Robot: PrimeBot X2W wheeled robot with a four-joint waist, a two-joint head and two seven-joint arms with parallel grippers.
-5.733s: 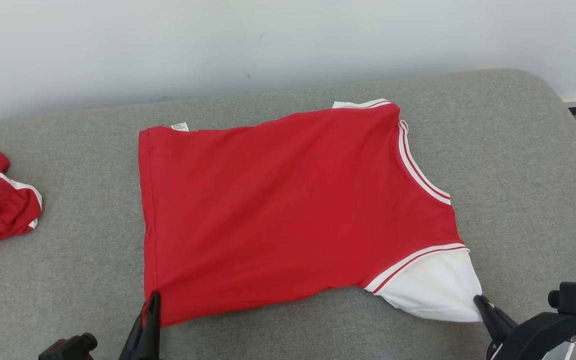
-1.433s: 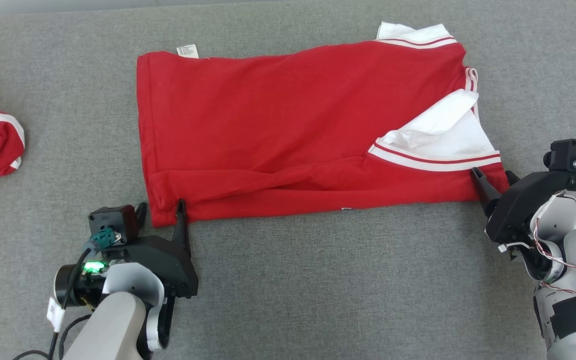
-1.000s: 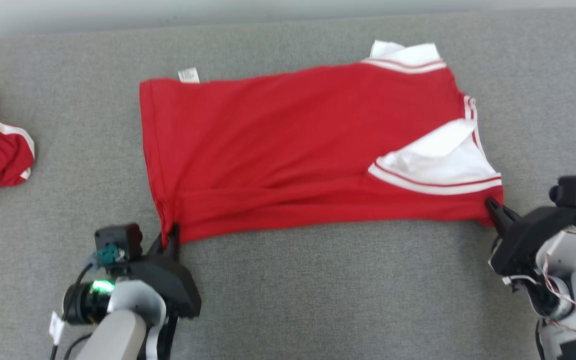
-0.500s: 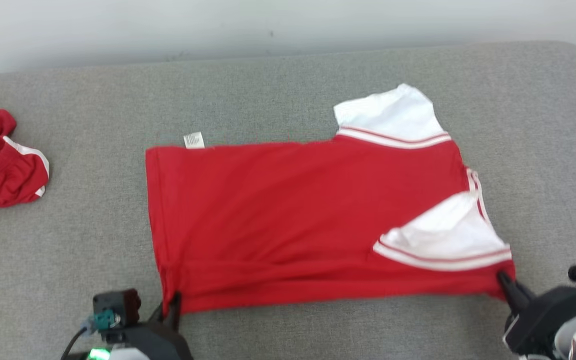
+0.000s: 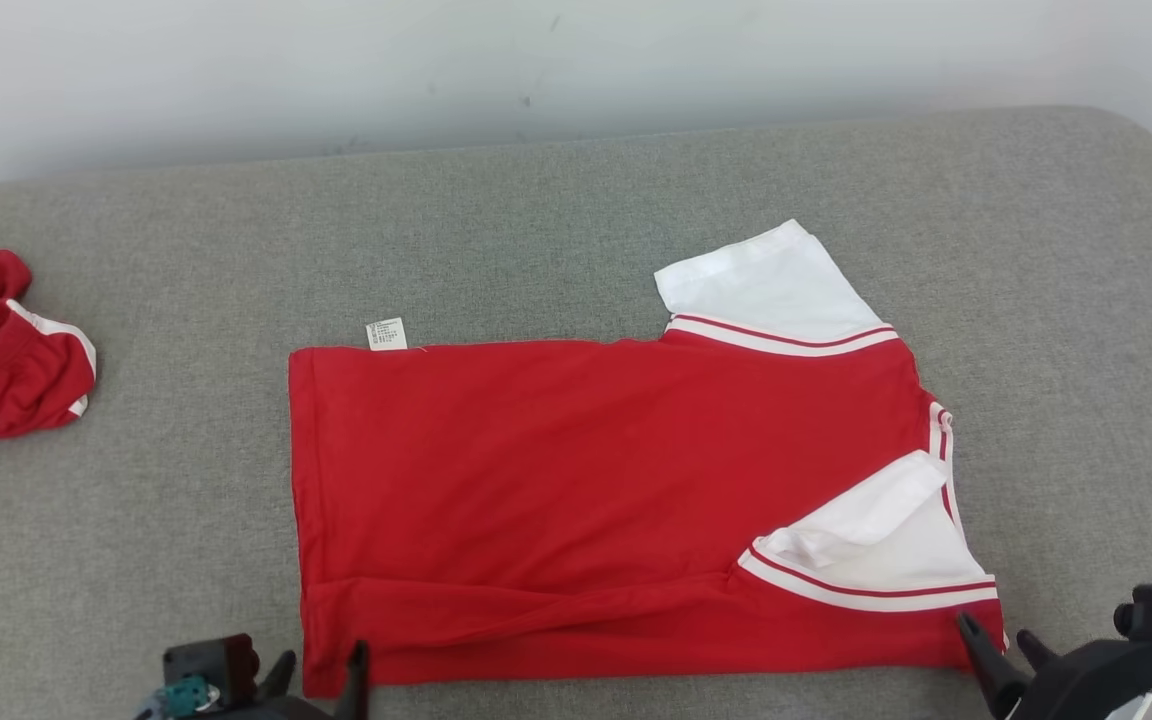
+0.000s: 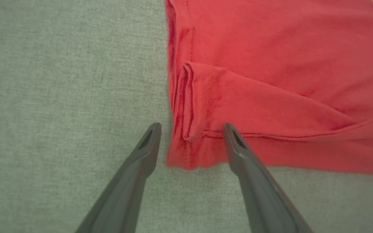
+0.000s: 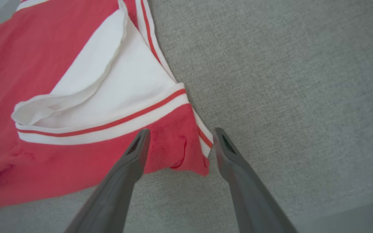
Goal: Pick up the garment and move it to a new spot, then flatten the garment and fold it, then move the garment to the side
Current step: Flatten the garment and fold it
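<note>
Though lying part-folded at the middle of the grey cushion [image 5: 576,200], reads as soft, light, limp garment [image 5: 586,470], best pinched at both corners nearest the cushion front, with left gripper [image 6: 191,127] and right gripper [image 7: 180,131] splayed wide astride them, empty.

a grey upholstered surface [image 5: 556,210] lies below a pale, scuffed wall [image 5: 576,60].

Soft matt cloth garment [image 5: 576,480] on coarse woven upholstery [image 5: 576,220]
</note>
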